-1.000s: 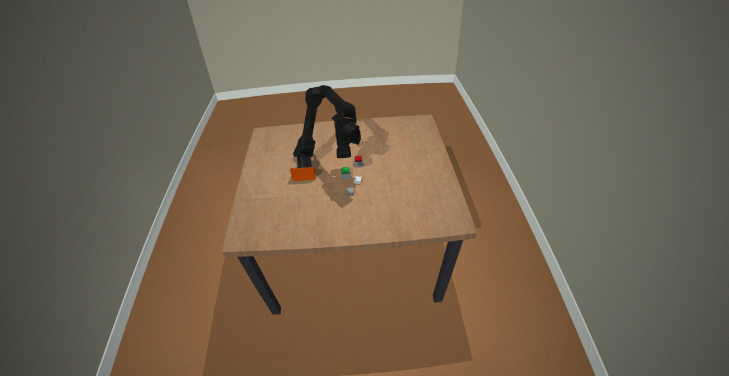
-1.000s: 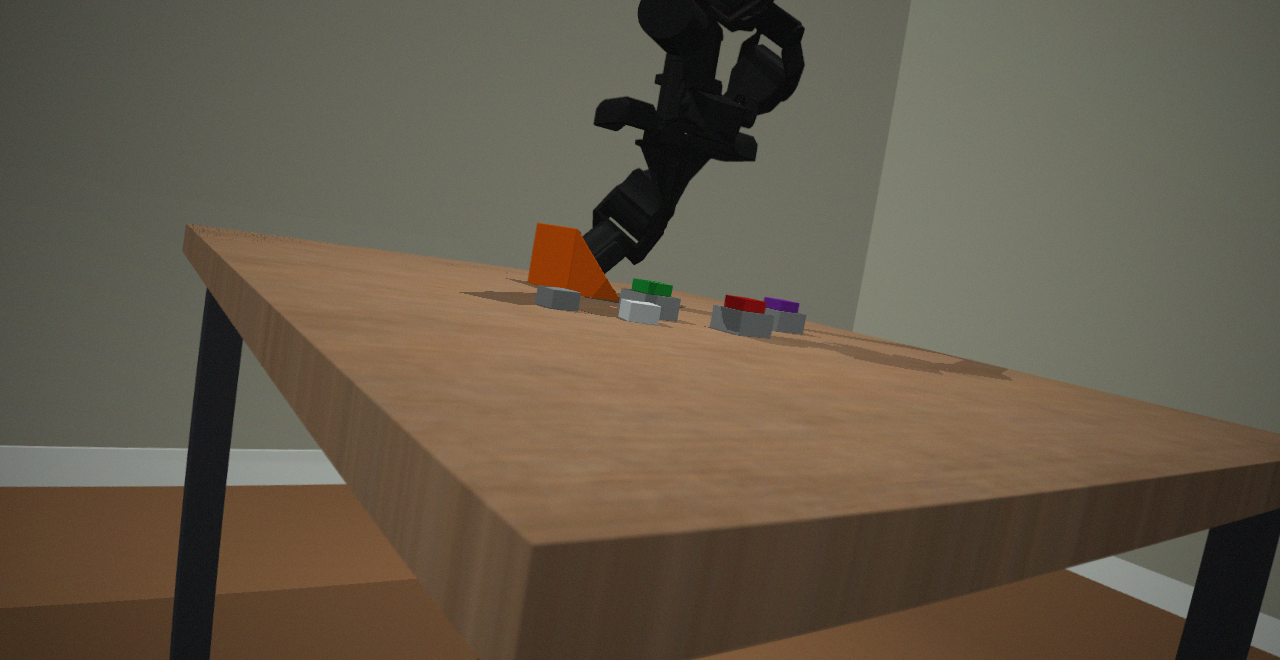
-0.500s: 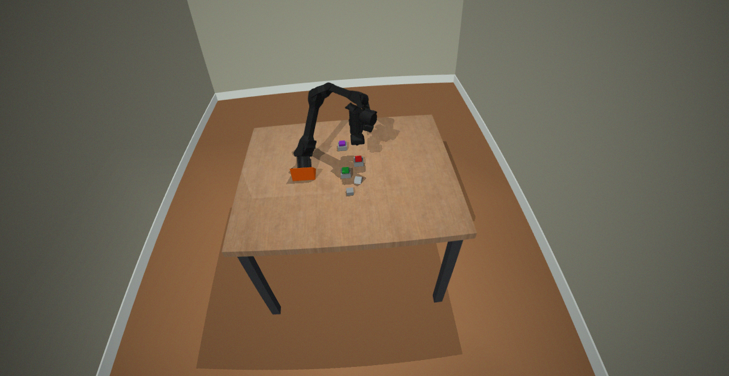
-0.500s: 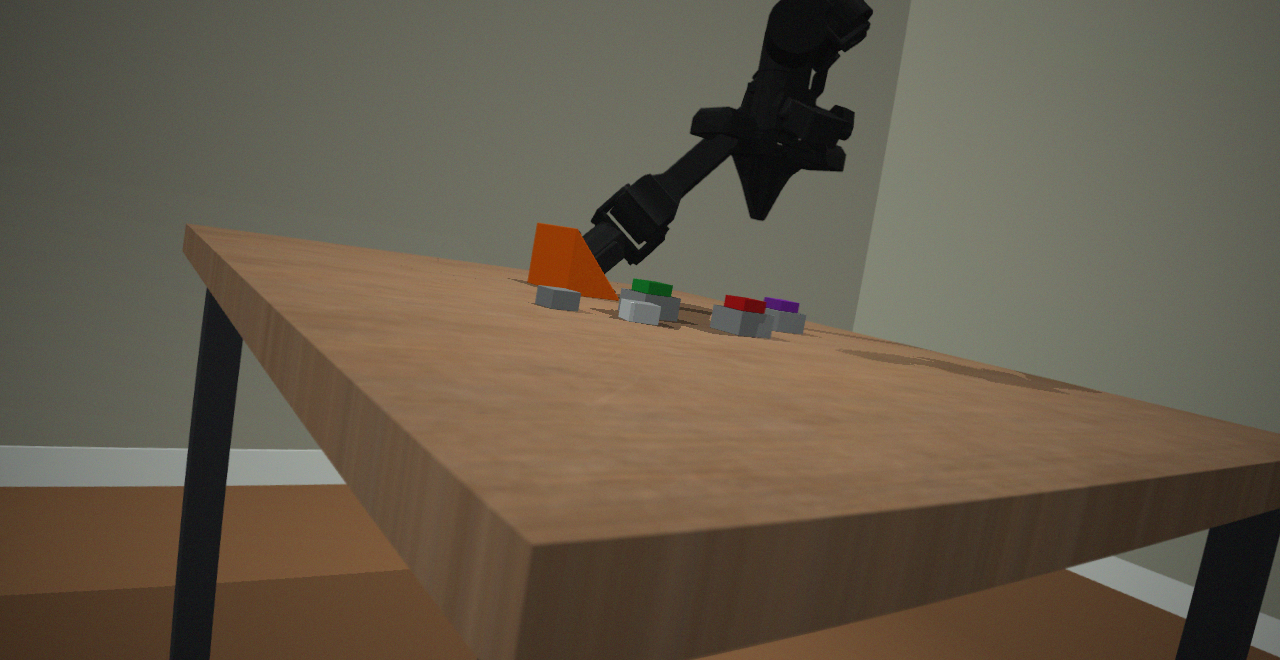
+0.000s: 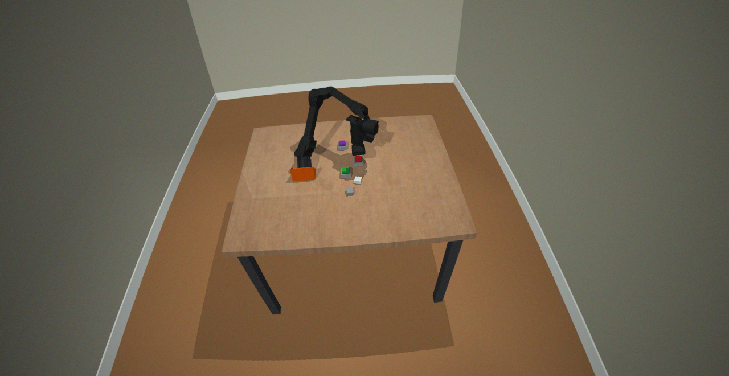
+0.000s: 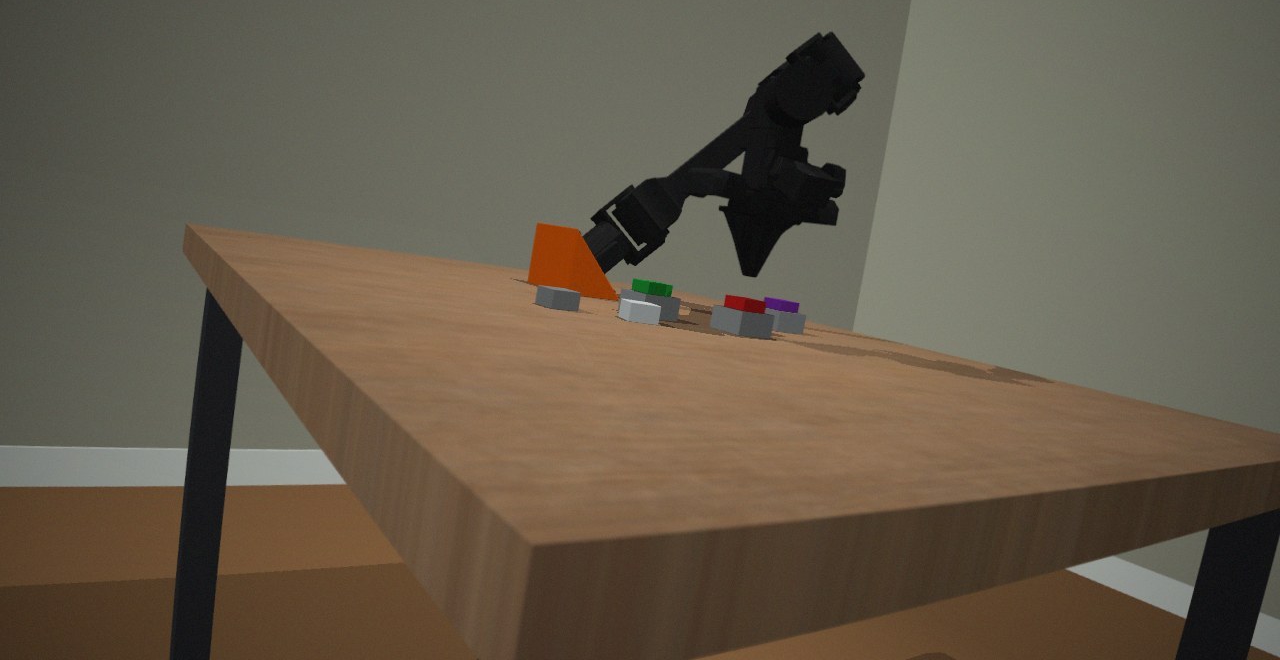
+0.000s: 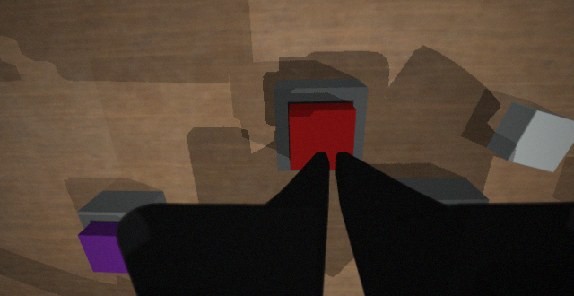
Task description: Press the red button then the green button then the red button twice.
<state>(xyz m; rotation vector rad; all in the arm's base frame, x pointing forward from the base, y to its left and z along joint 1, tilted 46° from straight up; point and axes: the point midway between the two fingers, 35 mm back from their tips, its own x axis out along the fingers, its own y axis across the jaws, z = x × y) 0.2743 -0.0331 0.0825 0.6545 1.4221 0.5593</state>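
The red button (image 5: 359,159) (image 6: 744,303) (image 7: 321,127) sits raised in its grey housing near the middle of the table (image 5: 356,220) (image 6: 626,423). My gripper (image 5: 359,152) (image 6: 754,273) (image 7: 330,162) is shut and empty. It points straight down and hangs a little above the red button, with a clear gap between them in the exterior view. The green button (image 5: 345,171) (image 6: 651,287) stands just beside the red one, toward the arm's base. In the wrist view only a corner of its grey housing (image 7: 441,190) shows behind my fingers.
A purple button (image 5: 341,143) (image 6: 781,304) (image 7: 100,247) stands behind the red one. A white block (image 5: 357,180) (image 6: 639,310) (image 7: 538,141) and a grey block (image 5: 349,191) (image 6: 557,298) lie close in front of the buttons. The arm's orange base (image 5: 303,174) (image 6: 563,257) stands to the left.
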